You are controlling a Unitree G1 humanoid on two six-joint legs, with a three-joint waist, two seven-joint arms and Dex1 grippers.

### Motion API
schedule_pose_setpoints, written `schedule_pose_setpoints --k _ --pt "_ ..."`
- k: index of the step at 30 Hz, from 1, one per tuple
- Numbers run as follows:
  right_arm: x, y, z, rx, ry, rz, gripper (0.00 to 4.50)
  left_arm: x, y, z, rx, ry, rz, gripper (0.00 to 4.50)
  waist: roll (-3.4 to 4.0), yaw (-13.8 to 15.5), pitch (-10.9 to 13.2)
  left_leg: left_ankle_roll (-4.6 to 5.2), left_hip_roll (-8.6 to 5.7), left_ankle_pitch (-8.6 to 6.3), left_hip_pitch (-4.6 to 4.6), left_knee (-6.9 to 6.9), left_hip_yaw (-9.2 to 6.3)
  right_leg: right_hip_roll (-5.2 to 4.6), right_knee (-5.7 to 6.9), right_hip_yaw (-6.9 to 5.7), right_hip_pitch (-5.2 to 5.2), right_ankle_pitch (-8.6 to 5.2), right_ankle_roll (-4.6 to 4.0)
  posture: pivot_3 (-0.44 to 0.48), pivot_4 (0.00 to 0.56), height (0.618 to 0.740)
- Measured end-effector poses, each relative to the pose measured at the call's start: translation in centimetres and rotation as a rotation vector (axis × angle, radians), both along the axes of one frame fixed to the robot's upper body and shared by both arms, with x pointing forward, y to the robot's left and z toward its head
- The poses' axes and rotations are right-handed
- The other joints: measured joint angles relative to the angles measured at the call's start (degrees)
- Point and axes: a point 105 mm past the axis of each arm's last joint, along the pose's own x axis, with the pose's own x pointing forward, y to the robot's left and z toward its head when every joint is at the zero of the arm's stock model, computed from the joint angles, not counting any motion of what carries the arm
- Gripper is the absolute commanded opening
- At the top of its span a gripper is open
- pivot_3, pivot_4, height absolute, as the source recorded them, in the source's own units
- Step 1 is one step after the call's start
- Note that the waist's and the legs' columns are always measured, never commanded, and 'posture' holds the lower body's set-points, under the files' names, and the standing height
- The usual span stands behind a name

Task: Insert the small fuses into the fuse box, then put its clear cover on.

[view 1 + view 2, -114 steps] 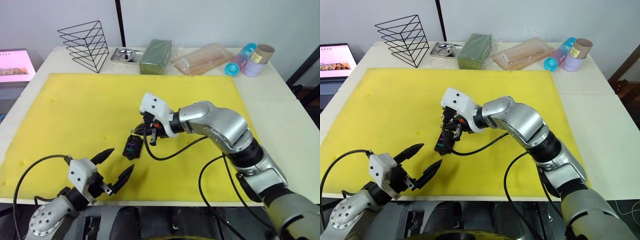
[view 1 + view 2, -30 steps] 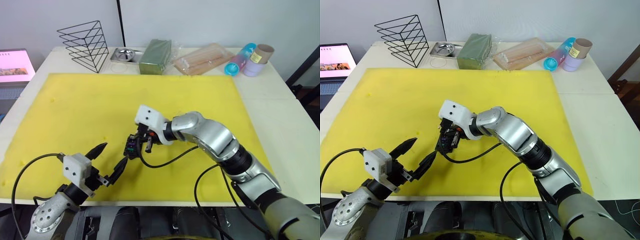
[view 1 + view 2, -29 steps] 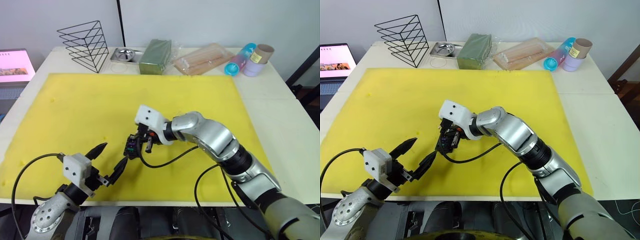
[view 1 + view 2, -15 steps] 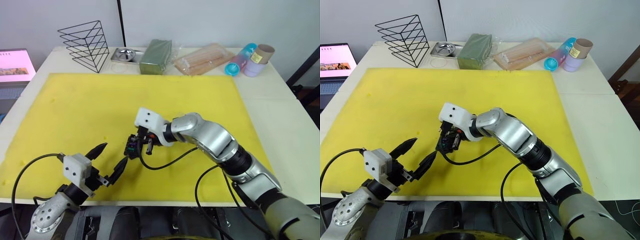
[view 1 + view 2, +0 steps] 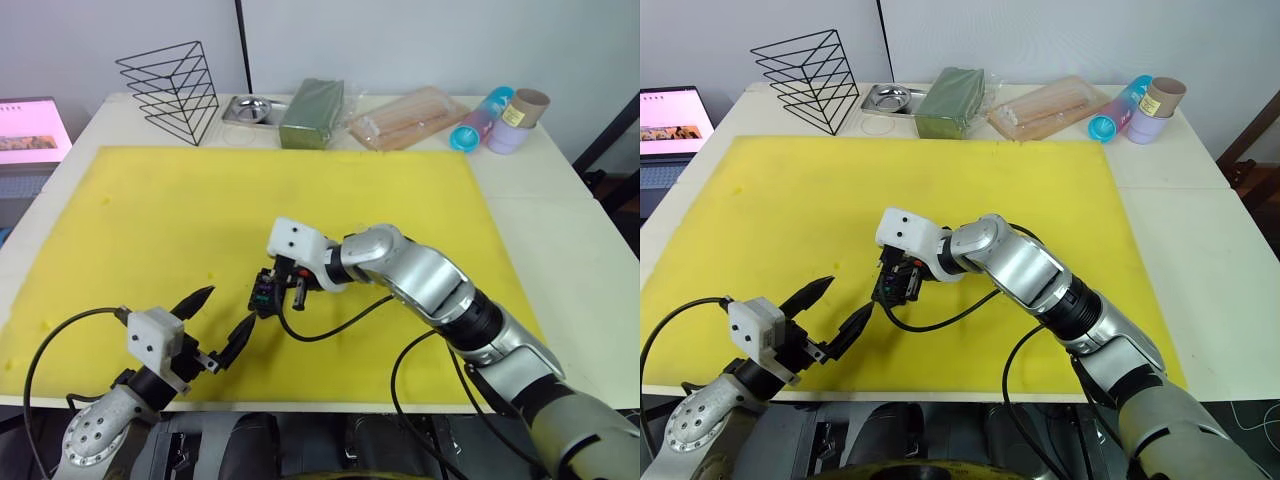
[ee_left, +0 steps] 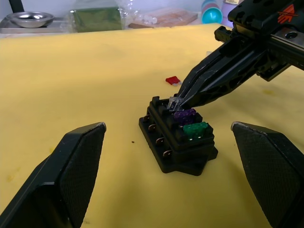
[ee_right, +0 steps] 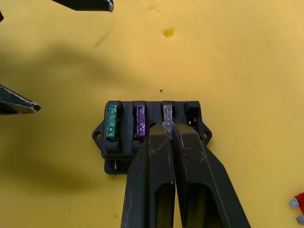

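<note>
Two fuses seated, third at its slot
Right pincer (image 7: 169,127) pinches grey fuse (image 7: 167,114) into fuse box (image 7: 151,145); left pincer (image 5: 222,321) spread, at 7 o'clock.

Lab-style test bench, white table (image 5: 560,215) under yellow foam mat (image 5: 200,220), laptop (image 5: 670,120) alongside, plain wall behind

No words, numbers or brand names can be read anywhere. A small red-orange emblem (image 6: 286,10) sits on the black housing of the right arm in the left wrist view, its shape too small to make out. The laptop screen (image 5: 670,118) shows only a blurred orange-brown picture strip on pink.
</note>
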Motion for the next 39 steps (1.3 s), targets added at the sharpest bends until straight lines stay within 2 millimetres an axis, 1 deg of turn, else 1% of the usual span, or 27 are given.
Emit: schedule_pose_setpoints --k 4,12,18,26,32,34,37,39 --pt "0.3 -0.2 -0.3 -0.007 0.011 -0.016 0.51 0.0 0.0 0.0 -0.001 0.0 0.0 4.5 0.0 0.0 0.0 0.0 0.0 0.0 0.0 0.0 0.0 0.0 0.0 0.0 0.0 0.0 0.0 0.0 0.15 0.74" --pt "0.2 0.1 -0.3 0.0 0.013 -0.011 0.51 0.1 0.0 0.1 0.0 -0.003 -0.001 4.5 0.0 0.0 0.0 0.0 0.0 0.0 0.0 -0.01 0.0 0.0 0.0 0.0 -0.01 0.0 0.0 0.0 0.15 0.74" --pt "0.5 0.0 0.5 0.042 -0.011 -0.01 0.51 0.1 0.0 0.1 0.0 -0.003 -0.001 4.5 0.0 0.0 0.0 0.0 0.0 0.0 0.0 -0.01 0.0 0.0 0.0 0.0 -0.01 0.0 0.0 0.0 0.15 0.74" --pt "0.4 0.0 0.7 0.049 -0.008 0.002 0.51 0.1 0.0 0.0 0.001 -0.003 -0.001 4.5 0.0 0.0 0.0 0.0 0.0 0.0 0.0 -0.02 0.0 0.0 0.0 0.0 -0.01 0.0 0.0 0.0 0.15 0.74" --pt "0.5 -0.2 1.4 0.085 0.006 -0.003 0.51 0.0 0.0 0.0 0.001 0.001 0.0 4.5 0.0 0.0 0.0 0.0 0.0 0.0 0.0 -0.02 0.0 0.0 0.0 0.0 -0.01 0.0 0.0 0.0 0.15 0.74" --pt "0.3 0.0 1.5 0.1 0.027 -0.003 0.1 0.0 0.0 -0.1 0.001 0.001 0.0 4.5 0.0 0.0 0.0 0.0 0.01 0.0 0.0 -0.02 0.0 0.0 0.0 0.0 -0.01 0.0 0.0 0.0 0.15 0.74" --pt "0.4 0.4 2.1 0.151 0.047 -0.019 0.03 0.0 0.0 -0.1 0.004 0.003 0.001 4.5 0.0 -0.1 0.0 0.0 0.02 0.0 0.0 -0.03 0.0 0.01 0.0 0.0 -0.02 0.0 0.01 0.0 0.15 0.74" --pt "0.4 0.6 2.1 0.159 0.052 -0.021 0.03 0.0 0.0 -0.1 0.006 0.004 0.002 4.5 0.0 0.0 0.0 0.0 0.02 0.0 0.0 -0.03 0.0 0.01 0.0 0.0 -0.02 0.0 0.01 0.0 0.15 0.74"
